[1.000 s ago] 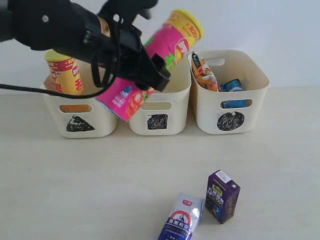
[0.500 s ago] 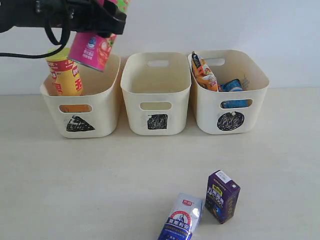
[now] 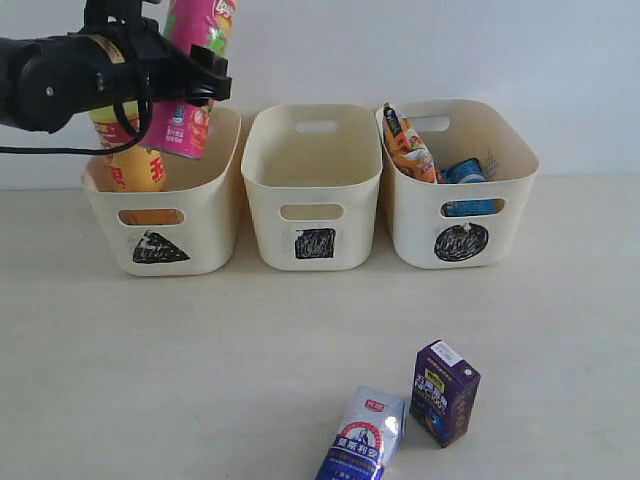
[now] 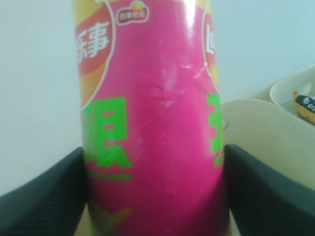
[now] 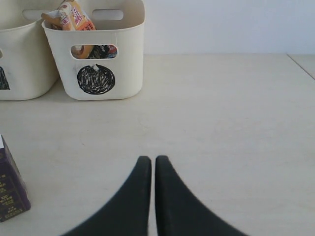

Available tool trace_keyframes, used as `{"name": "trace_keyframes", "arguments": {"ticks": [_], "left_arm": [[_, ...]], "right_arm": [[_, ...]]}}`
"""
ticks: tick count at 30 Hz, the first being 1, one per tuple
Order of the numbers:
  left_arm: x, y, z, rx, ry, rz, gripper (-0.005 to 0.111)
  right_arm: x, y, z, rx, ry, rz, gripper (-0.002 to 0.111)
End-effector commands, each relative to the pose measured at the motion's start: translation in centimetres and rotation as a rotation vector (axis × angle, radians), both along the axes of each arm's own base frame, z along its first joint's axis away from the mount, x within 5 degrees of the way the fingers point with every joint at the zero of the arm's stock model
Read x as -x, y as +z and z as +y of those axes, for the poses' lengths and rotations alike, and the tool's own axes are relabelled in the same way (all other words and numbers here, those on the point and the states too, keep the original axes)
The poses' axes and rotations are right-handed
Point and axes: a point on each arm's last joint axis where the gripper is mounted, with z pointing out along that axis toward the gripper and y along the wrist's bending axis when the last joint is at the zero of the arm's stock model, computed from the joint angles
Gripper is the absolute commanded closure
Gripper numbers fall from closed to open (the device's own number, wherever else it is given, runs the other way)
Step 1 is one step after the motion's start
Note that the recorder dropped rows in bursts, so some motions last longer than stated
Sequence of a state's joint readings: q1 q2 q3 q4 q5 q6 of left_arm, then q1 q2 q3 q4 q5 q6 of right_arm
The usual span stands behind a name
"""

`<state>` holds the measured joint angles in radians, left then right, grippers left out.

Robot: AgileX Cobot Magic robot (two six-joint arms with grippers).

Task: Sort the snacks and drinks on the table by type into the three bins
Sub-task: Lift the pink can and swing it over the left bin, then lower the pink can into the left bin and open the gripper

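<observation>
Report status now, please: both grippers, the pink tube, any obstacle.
Left gripper shut on pink tube, over triangle bin. Right gripper shut, empty. Yellow tube sits in that bin.

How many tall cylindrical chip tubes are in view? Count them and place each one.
2. The yellow cylindrical chip tube stands in the cream plastic triangle-marked bin. The pink cylindrical chip tube is held by the left gripper over that bin. Bin interiors are partly hidden.

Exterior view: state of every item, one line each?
pink Lay's tube: gripped, held above triangle bin
left end effector: shut on that tube
yellow Lay's tube: standing in triangle bin
purple carton: upright on table
white-and-blue carton: lying on table
circle bin: holds foil packets
right end effector: shut, empty
</observation>
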<state>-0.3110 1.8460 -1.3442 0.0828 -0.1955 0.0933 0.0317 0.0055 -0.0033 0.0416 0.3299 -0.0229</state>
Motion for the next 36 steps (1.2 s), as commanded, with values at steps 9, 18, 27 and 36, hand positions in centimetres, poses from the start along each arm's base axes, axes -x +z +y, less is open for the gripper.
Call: {"name": "trace_keyframes", "arguments": {"ticks": [9, 18, 27, 36], "left_arm": [[-1.7, -1.7, -0.1, 0.038, 0.014, -0.028, 0.082], [-2.2, -2.9, -0.2, -0.040, -0.002, -0.031, 0.051], [-2.2, -2.9, -0.2, -0.040, -0.002, -0.031, 0.027], [-1.7, -1.7, -0.1, -0.035, -0.002, -0.040, 0.033]], "right_arm": [[0.0, 0.0, 0.0, 0.002, -0.001, -0.007, 0.108], [0.0, 0.0, 0.0, 0.002, -0.001, -0.007, 0.108], [0.0, 0.0, 0.0, 0.002, -0.001, -0.007, 0.108], [0.0, 0.0, 0.0, 0.002, -0.001, -0.007, 0.108]]}}
